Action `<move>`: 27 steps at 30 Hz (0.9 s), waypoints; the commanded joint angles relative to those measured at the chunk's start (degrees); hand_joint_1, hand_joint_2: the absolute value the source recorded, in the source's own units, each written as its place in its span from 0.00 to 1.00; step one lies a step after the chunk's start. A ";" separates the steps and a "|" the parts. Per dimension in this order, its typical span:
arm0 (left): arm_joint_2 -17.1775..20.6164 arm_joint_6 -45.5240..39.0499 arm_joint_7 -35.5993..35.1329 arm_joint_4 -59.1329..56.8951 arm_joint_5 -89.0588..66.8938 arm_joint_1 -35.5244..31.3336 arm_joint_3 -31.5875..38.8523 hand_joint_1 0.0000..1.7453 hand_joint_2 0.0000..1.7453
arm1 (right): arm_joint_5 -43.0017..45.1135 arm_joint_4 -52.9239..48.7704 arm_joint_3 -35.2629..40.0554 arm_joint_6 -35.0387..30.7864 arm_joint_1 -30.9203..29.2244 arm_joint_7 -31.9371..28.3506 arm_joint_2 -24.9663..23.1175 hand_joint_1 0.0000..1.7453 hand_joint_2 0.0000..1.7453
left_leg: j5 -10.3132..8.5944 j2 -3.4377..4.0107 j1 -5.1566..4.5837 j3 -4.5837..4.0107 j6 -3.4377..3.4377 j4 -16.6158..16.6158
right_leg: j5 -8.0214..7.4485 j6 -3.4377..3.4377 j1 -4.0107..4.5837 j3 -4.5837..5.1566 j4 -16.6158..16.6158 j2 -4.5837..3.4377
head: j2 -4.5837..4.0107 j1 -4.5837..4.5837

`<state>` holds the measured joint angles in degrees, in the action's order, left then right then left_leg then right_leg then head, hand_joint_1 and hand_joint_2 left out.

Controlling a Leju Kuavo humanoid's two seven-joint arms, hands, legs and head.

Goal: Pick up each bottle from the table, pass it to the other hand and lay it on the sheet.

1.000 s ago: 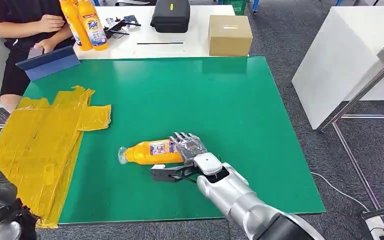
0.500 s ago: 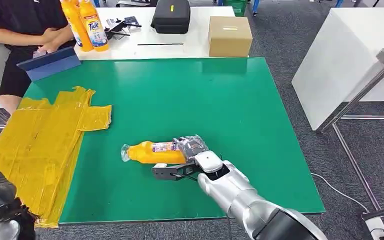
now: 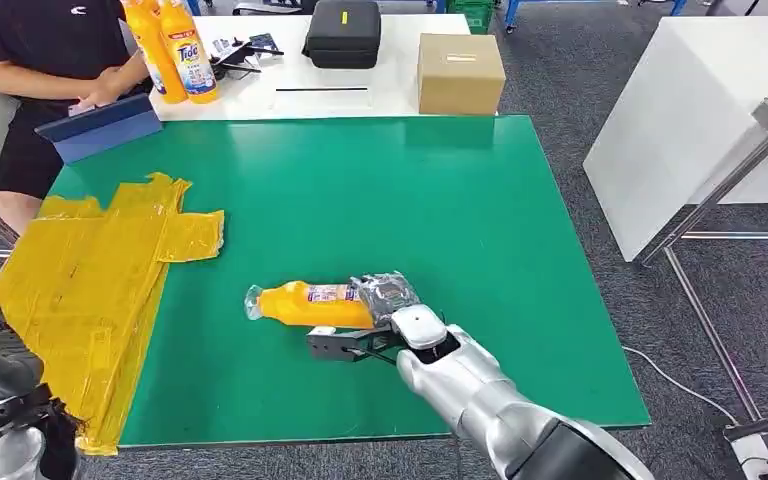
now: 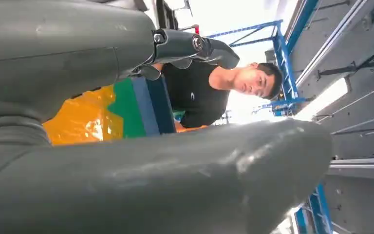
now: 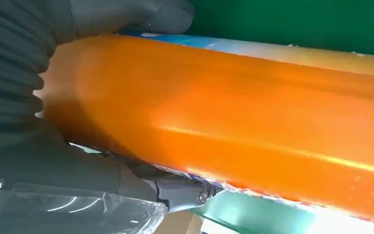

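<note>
Head view shows the right hand (image 3: 385,297) wrapped around the base end of an orange bottle (image 3: 310,304) that lies on its side on the green table (image 3: 460,220), cap end pointing toward the yellow sheet (image 3: 80,280). From the right wrist view the fingers (image 5: 141,14) and thumb curl over the bottle's body (image 5: 253,126), so the hand looks clamped on it, though whether the bottle has left the table I cannot tell. To do the pickup well, I judge the hold should be firm before lifting, since the grip sits far toward one end and the cap end could sag; raising it level and bringing it toward the middle would give the other hand a free stretch of body to take. The left hand (image 3: 5,410) is held high beside the table's near corner, holding nothing, its fingers apart. On the white table behind stand two more orange bottles (image 3: 172,45), a closed cardboard box (image 3: 460,70) and a shut black case (image 3: 342,32); their contents are hidden.
</note>
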<state>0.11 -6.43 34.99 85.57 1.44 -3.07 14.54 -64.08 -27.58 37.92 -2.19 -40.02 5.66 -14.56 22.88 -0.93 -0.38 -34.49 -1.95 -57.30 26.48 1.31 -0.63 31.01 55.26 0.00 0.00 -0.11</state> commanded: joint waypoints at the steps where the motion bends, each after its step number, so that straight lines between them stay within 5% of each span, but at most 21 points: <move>1: 1.28 0.48 1.55 -5.15 0.51 -1.96 -1.33 0.00 0.00 | 0.25 -0.06 0.34 0.71 0.78 0.30 2.57 1.00 1.00 | -0.02 -0.09 0.02 0.06 0.10 0.05 | 0.01 -0.04 0.02 -0.11 -0.06 0.13 | 0.00 0.00; 6: 1.17 6.35 -1.34 -4.88 5.45 -0.93 -0.92 0.00 0.00 | 2.03 -5.54 -2.25 -3.03 1.30 -0.59 3.42 1.00 1.00 | -0.02 -0.08 0.01 0.03 0.09 0.04 | 0.01 -0.04 0.01 -0.06 -0.04 0.12 | 0.00 0.00; 11: 0.12 14.17 -4.07 -3.17 9.71 1.91 -1.86 0.00 0.00 | 8.15 -32.25 -8.95 1.32 5.35 -0.97 9.06 1.00 1.00 | -0.01 -0.01 -0.03 -0.20 0.10 -0.03 | -0.01 -0.02 -0.03 -0.18 0.04 0.08 | 0.00 0.00; 12: -0.19 15.20 -4.87 -2.88 10.17 2.24 -2.90 0.00 1.00 | 9.12 -35.13 -10.12 1.99 5.74 -0.80 9.43 1.00 1.00 | -0.09 -0.04 -0.03 -0.31 0.07 -0.05 | -0.10 -0.15 -0.02 -0.27 0.07 0.09 | 0.00 -0.02; 21: -3.88 17.89 -7.63 -0.42 12.85 6.39 -15.92 0.00 1.00 | 10.09 -43.09 -8.25 2.80 6.96 -1.40 7.87 0.98 1.00 | -0.03 0.03 -0.04 -0.40 0.12 -0.05 | -0.10 -0.11 -0.03 -0.21 0.01 0.09 | 0.00 0.00; 27: -4.05 17.59 -7.96 -1.23 14.03 5.59 -17.09 0.00 1.00 | 10.74 -44.69 -7.78 2.65 6.71 -0.85 6.84 0.99 1.00 | -0.06 0.10 -0.02 -0.49 0.13 -0.06 | -0.14 -0.13 -0.02 -0.07 0.06 0.03 | 0.00 0.00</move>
<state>-3.32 11.69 27.45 85.29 15.02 3.02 1.83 -54.07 -68.09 29.31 0.22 -32.18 4.46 -7.74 22.78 -0.84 -0.39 -35.03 -1.95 -57.34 26.28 1.24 -0.64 30.98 55.27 -0.03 0.00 -0.11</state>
